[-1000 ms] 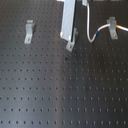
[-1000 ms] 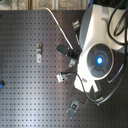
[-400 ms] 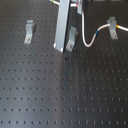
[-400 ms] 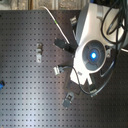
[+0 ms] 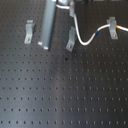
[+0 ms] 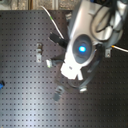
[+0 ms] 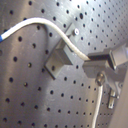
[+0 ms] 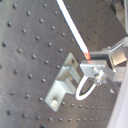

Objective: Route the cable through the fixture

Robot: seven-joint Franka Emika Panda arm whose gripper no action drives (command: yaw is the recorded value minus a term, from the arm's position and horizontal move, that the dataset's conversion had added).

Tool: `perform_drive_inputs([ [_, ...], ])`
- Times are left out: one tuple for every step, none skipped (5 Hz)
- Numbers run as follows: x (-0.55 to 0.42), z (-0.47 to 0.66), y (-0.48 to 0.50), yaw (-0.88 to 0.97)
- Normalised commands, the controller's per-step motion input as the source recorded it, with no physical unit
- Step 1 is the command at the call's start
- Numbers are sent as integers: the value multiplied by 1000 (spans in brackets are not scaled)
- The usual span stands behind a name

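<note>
The cable (image 7: 47, 24) is a thin white cord arching over the fixture (image 7: 59, 59), a small grey bent-metal clip on the perforated board. My gripper (image 7: 93, 64) sits just beside that clip, shut on the cable partway along its length. In the second wrist view the cable (image 8: 74, 31) runs straight into the gripper (image 8: 93, 64), with the fixture (image 8: 62, 84) close by. In the first exterior view the cable (image 5: 84, 42) sags next to the middle clip (image 5: 71, 39), and a long grey gripper finger (image 5: 47, 27) hangs at the first exterior view's left of it. In the second exterior view the arm hides the gripper.
Two more clips stand on the board: one at the first exterior view's left (image 5: 30, 31), and one at its right (image 5: 113, 26) that the cable reaches. The white arm housing (image 6: 80, 47) with its blue light covers the board's middle in the second exterior view.
The grey finger has moved toward the first exterior view's left, from the middle clip toward the left one. In the second exterior view the arm has shifted left and up.
</note>
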Motion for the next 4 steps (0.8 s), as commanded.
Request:
perform_drive_inputs([
  [15,-1,81,0],
  [-10,585,-21,0],
  [-115,599,-201,0],
  [-144,19,89,157],
])
